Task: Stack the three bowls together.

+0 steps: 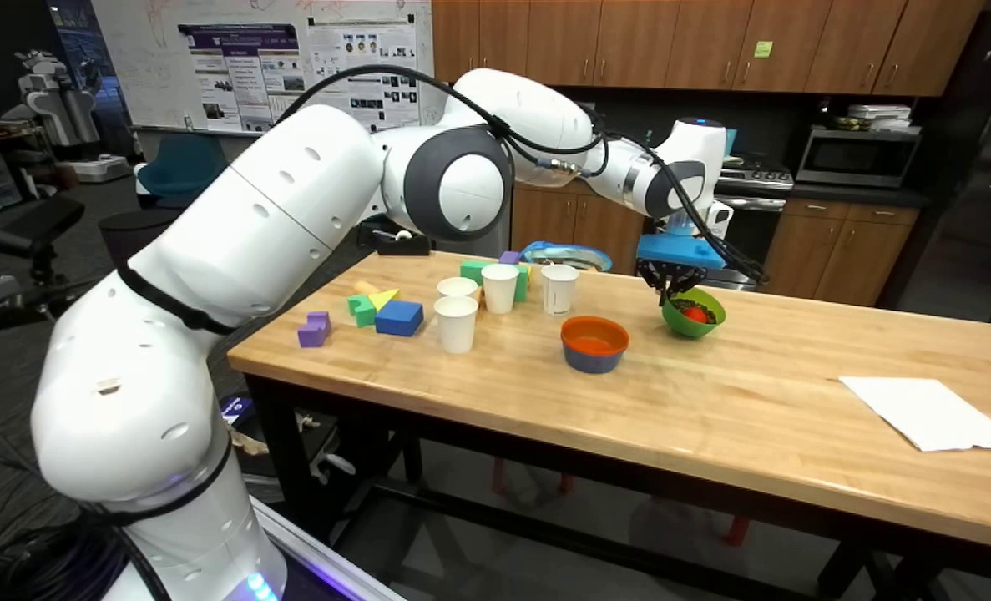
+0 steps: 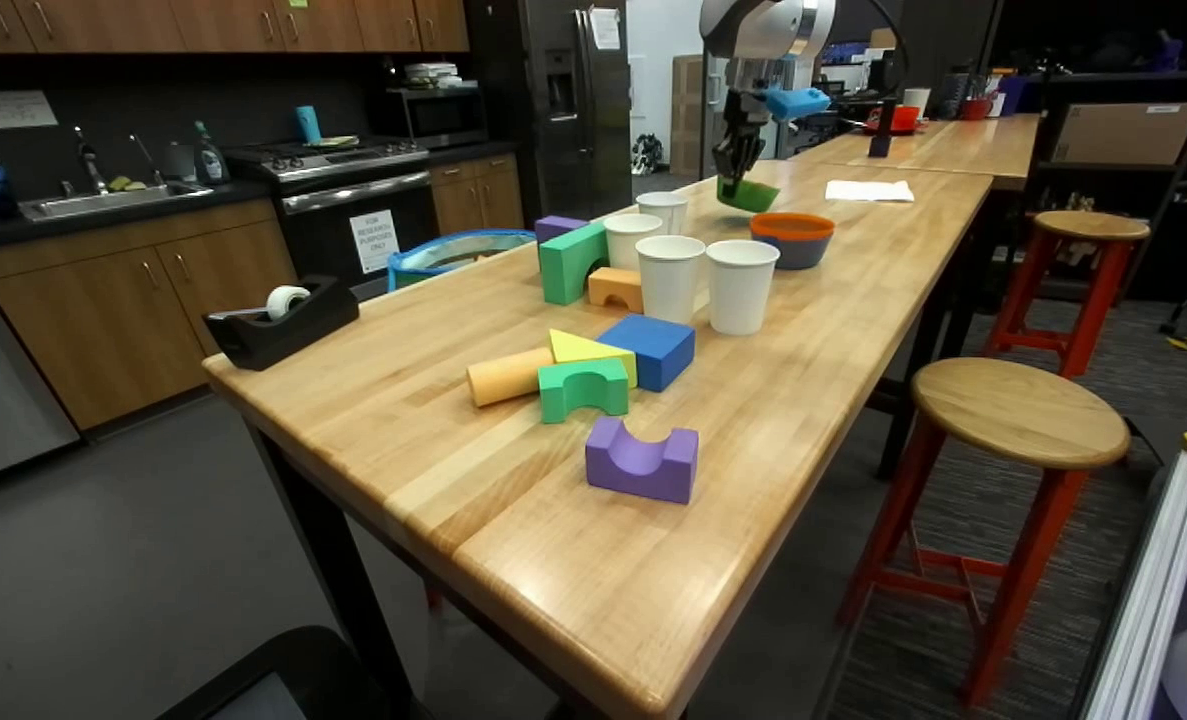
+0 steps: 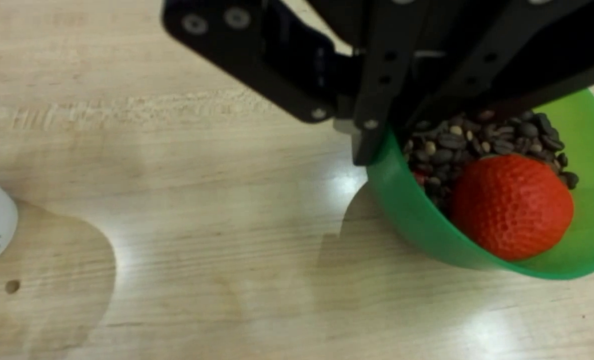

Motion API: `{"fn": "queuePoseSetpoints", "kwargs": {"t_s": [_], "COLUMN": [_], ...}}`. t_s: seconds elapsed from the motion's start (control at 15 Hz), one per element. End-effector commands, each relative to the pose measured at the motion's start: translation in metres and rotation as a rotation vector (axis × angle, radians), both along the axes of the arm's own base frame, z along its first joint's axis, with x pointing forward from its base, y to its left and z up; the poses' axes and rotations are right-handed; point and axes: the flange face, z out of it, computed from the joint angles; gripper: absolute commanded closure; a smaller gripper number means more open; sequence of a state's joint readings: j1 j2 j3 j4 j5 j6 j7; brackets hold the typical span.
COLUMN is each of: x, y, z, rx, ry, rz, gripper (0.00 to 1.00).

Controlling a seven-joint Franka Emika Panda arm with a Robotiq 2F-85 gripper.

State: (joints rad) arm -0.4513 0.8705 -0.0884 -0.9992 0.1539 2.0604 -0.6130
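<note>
Tilted to one side, the green bowl (image 1: 697,331) holds dark beans and a red strawberry (image 3: 512,207). My gripper (image 3: 383,142) is shut on its rim, one finger outside the wall and the other inside. Whether the bowl's base touches the table I cannot tell. The orange bowl (image 1: 595,337) sits nested in the blue bowl (image 1: 593,363), upright on the table. In both exterior views this pair stands closer to the white cups' side, a short way from the green bowl (image 2: 750,197).
Several white paper cups (image 1: 457,324) stand beside the nested bowls. Coloured blocks, among them a blue block (image 2: 650,350) and a purple block (image 2: 641,465), lie toward the table's end. A white sheet (image 1: 929,411) lies at the opposite side. A tape dispenser (image 2: 283,320) sits at a corner.
</note>
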Motion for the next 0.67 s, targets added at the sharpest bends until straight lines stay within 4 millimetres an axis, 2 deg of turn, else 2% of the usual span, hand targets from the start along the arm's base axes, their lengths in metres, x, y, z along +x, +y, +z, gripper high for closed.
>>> {"fn": "queuePoseSetpoints", "kwargs": {"t_s": [0.0, 0.27, 0.6], "x": [-0.007, -0.017, -0.043], "y": [0.004, 0.009, 0.026], "z": [0.021, 0.041, 0.063], "rx": [-0.062, -0.144, -0.228], "ry": [-0.039, -0.097, -0.149], "rz": [-0.028, -0.038, -0.045], "gripper": [0.99, 0.99, 0.99]}}
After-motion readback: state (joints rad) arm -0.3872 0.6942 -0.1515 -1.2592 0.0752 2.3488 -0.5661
